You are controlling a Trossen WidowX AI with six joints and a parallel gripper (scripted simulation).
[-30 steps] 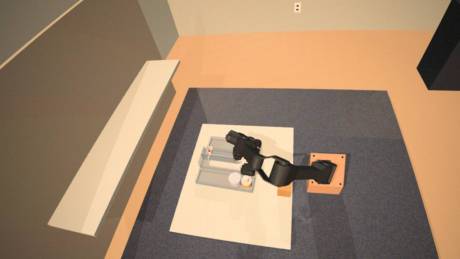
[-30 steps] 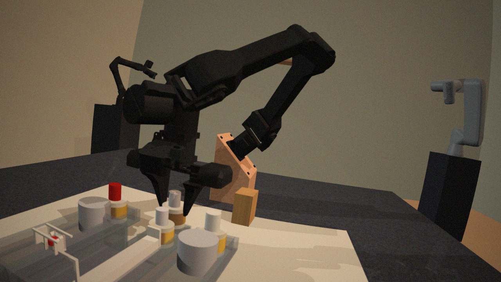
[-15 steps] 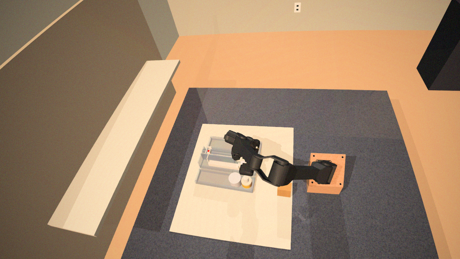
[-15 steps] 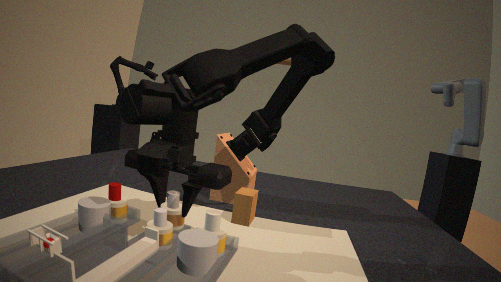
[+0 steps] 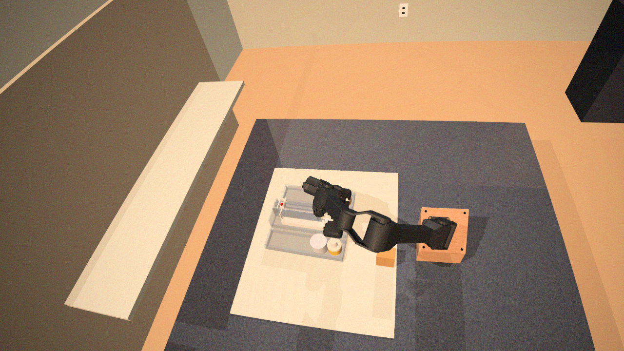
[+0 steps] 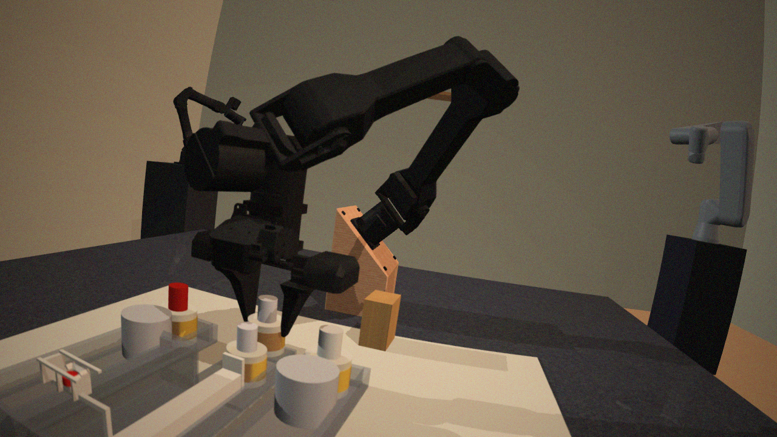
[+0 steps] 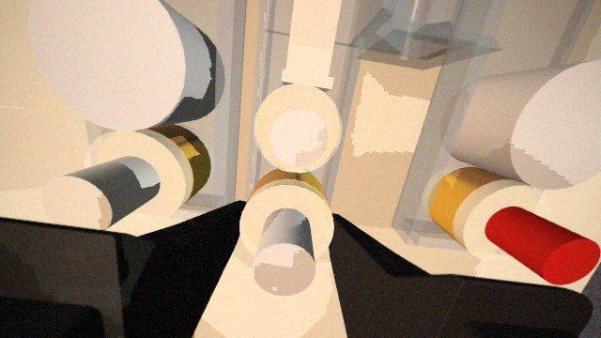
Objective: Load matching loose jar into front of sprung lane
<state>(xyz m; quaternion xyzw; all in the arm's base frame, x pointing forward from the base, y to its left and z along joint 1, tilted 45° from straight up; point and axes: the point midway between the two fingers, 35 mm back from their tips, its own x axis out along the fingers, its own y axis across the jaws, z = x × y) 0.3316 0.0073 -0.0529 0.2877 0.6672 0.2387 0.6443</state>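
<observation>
My gripper (image 6: 266, 325) (image 7: 287, 215) is shut on the loose jar (image 6: 268, 311) (image 7: 285, 237), which has a grey cap, a cream shoulder and an orange-brown band. I hold it upright by the shoulder, low at the front end of the middle lane. The matching jar (image 6: 247, 352) (image 7: 297, 128) stands in that lane just beyond it, in line and very close. The cream pusher bar (image 7: 312, 44) (image 6: 181, 395) lies behind the lane jar. In the top view the arm hides both jars.
The clear rack (image 5: 283, 239) has a lane on each side. One holds a red-capped jar (image 6: 178, 305) (image 7: 540, 244) and a big grey cylinder (image 6: 142, 328). The other holds a grey-capped yellow jar (image 6: 331, 348) (image 7: 117, 188) and another cylinder (image 6: 305, 388). A wooden block (image 6: 379, 319) stands behind.
</observation>
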